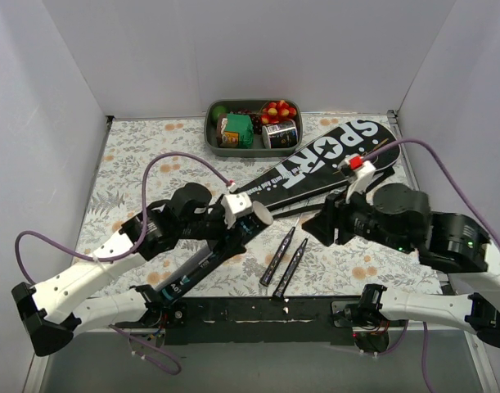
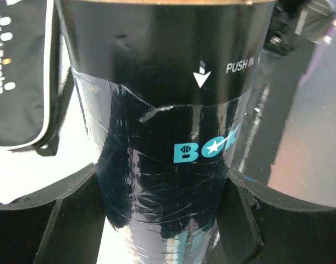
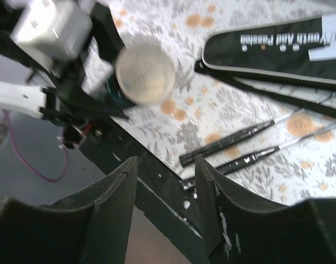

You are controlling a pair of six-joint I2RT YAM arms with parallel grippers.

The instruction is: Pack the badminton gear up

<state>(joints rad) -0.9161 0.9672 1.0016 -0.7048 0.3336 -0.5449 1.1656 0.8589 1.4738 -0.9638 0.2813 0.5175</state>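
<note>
**Left gripper clamps a black tube; right gripper stands empty by the rackets**

Top view: the table (image 1: pixel 127 164) wears a matte cloth printed with pale leaves and orange flowers. A long black fabric cover (image 1: pixel 331 160), racket-shaped and lettered "SPORT" in white, lies diagonally at the far right. A grey rectangular tray (image 1: pixel 251 127) of colourful toy food sits at the far edge, just beside it. Two slim black racket handles (image 1: pixel 278 255) lie side by side near the front. Their thin shafts run toward the cover, and the heads are hidden. The left arm reaches in from the low left with its elbow bent. The left gripper (image 1: pixel 231 232) is closed round a black tube (image 1: pixel 192 274), which slants from the front edge up to a pale round cap near the centre. The right arm folds in from the right, and the right gripper (image 1: pixel 315 228) points left above the shafts.

Left wrist view: the tube is a glossy cylinder wrapped in wrinkled clear film. It carries teal lettering, a white arrow and "PUSH IN". A dark finger presses on each side of it.

Right wrist view: two dark wedge-shaped fingers stand apart with nothing between them. Beyond them lie the two handles, the cover's narrow piped end and the tube's blurred cap.
</note>
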